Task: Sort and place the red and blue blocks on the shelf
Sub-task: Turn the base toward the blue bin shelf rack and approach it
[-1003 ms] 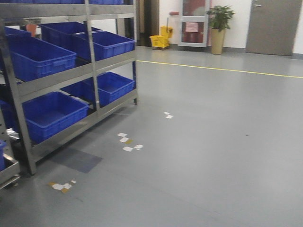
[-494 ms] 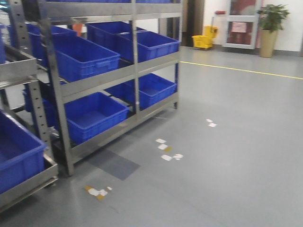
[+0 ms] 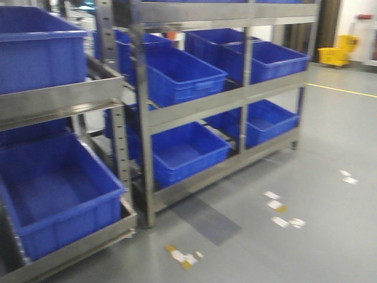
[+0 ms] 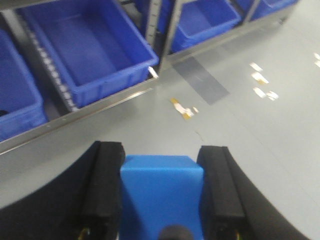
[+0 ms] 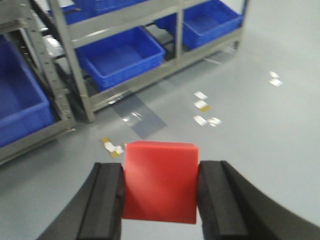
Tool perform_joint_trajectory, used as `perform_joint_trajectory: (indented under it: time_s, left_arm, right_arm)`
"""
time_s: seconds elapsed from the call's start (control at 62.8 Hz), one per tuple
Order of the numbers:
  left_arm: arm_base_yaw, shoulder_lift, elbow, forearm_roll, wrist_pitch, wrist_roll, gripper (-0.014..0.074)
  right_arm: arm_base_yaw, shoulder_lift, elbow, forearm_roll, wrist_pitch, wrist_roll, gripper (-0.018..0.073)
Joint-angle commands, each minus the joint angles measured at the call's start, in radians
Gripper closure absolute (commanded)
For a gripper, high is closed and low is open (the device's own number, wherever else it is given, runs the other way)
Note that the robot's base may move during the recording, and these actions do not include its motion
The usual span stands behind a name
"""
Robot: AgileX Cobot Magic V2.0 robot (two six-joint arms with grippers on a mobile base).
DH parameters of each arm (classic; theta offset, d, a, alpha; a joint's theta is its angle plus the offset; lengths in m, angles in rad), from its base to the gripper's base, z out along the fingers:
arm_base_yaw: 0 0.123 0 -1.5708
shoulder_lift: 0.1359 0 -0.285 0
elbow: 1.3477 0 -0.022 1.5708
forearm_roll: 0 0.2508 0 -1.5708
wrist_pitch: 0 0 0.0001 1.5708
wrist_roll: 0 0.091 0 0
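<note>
Grey floor (image 3: pixel 318 253) lay open right of the shelf (image 3: pixel 224 100) loaded with blue bins (image 3: pixel 177 76). Versus a second ago the front view had swung left: shelf filled more of frame, another rack (image 3: pixel 59 103) entered at left. Left gripper (image 4: pixel 162 167) clamped the blue block (image 4: pixel 161 200), right gripper (image 5: pixel 160 175) clamped the red block (image 5: pixel 159 192), both held over bare floor, short of the shelf.
</note>
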Motion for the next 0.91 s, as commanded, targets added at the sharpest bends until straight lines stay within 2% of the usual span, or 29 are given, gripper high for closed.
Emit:
perform_joint_trajectory:
  time_s: [0.0,0.892]
  left_arm:
    - [0.002,0.005,-0.031,0.003,-0.071,-0.002,0.0472]
    - [0.002,0.005,-0.031,0.003,-0.071,-0.002,0.0472]
  right_arm:
    - [-0.004,0.006,-0.029,-0.008,-0.078,-0.005,0.051]
    - [-0.004,0.006,-0.029,-0.008,-0.078,-0.005,0.051]
